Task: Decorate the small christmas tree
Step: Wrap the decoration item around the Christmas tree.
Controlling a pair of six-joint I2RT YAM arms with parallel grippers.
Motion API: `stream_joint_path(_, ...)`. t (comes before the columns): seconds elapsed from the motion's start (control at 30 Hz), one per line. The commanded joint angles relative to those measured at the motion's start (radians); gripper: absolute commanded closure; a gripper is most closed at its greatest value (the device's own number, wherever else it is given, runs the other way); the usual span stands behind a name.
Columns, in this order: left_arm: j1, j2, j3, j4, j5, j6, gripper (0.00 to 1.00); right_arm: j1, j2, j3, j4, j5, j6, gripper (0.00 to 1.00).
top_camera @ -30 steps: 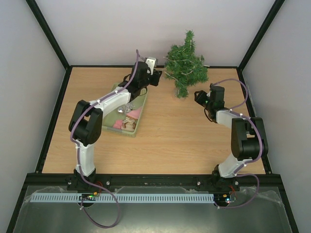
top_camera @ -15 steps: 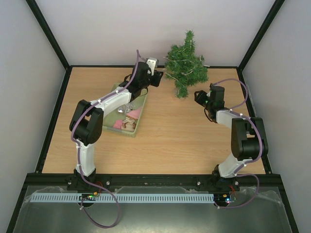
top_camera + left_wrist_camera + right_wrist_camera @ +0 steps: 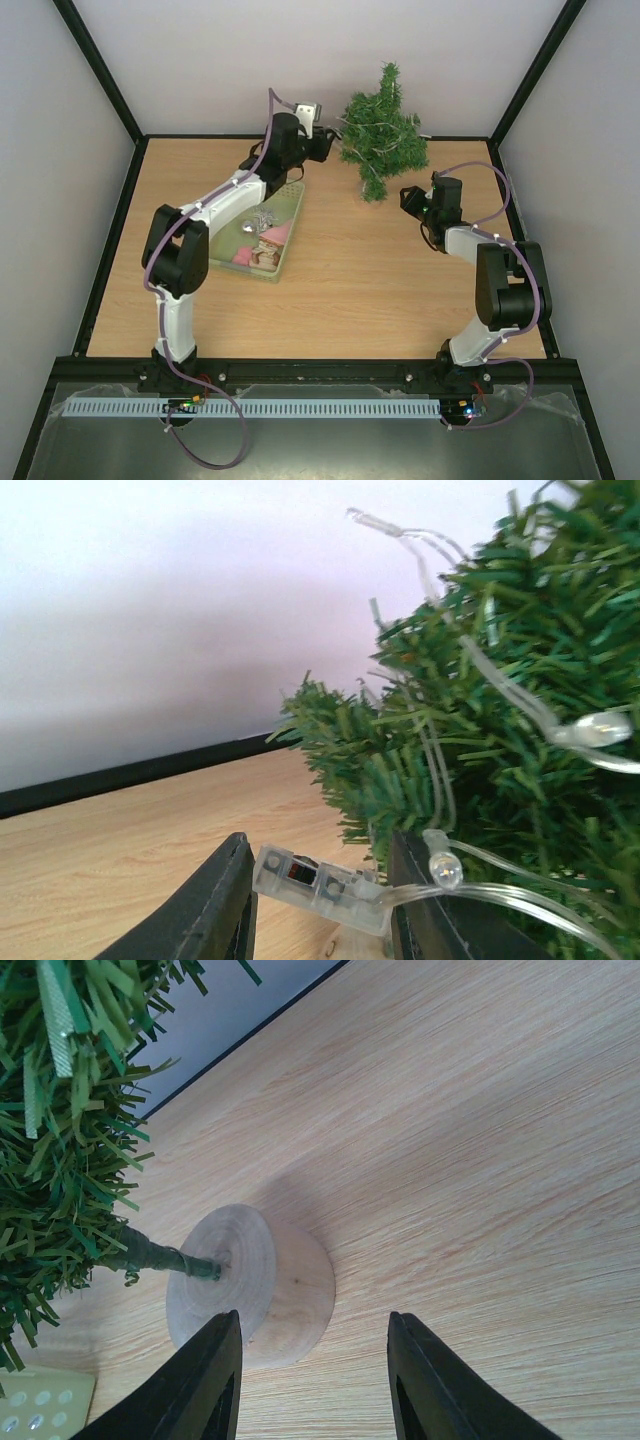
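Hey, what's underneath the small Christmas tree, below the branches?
A thin green stem runs from the small christmas tree into a round wooden base standing on the table. From above, branches cover that base; its underside is hidden.

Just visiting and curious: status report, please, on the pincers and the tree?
Left pincer shut on light string, beside tree. Right pincer open, empty, by wooden base. String partly draped on tree. Nothing blocking.
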Motion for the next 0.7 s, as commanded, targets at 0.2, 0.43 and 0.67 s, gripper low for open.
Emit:
stream_joint_path(0.2,0.016,0.040,-0.044,0.006,0.019,-0.029,0.71,-0.005,-0.007,0.015,0.002,0.009,-0.009,0.62)
stream_joint_path(0.43,0.016,0.036,-0.066,0.007,0.034,-0.029,0.64,-0.005,-0.018,0.011,0.002,0.005,-0.004,0.62)
stream_joint_path(0.67,0.016,0.023,-0.097,0.006,0.054,-0.024,0.61,-0.006,-0.020,0.001,0.006,-0.017,0.012,0.62)
